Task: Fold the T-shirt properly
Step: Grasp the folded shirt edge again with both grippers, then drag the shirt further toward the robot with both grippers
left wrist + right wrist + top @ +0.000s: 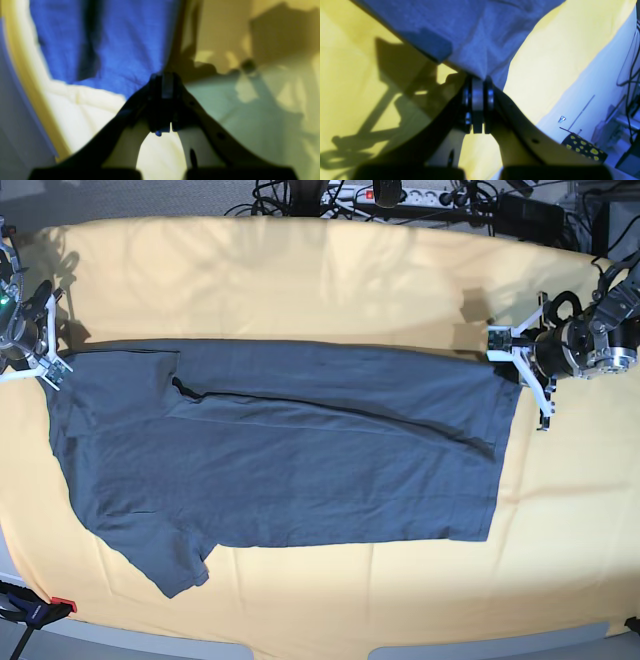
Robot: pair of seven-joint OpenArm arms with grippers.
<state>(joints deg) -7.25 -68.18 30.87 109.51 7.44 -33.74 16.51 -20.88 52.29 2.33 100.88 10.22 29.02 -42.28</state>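
The dark blue-grey T-shirt (300, 470) hangs by its upper corners over the yellow-orange table cloth (300, 280), its lower part lying on it, hem to the right and one short sleeve (175, 565) at the lower left. Its upper strip is folded over along a slanted crease. My left gripper (163, 75) (515, 365) is shut on the shirt's upper right hem corner, and the blue cloth (105, 45) runs into its tips. My right gripper (478, 78) (55, 365) is shut on the upper left corner, where the fabric (470, 32) puckers into the closed jaws.
Cables and a power strip (400, 195) lie along the table's far edge. A red-handled clamp (40, 610) sits at the near left corner. A black cylinder with yellow spots (585, 148) stands off the cloth beside my right arm.
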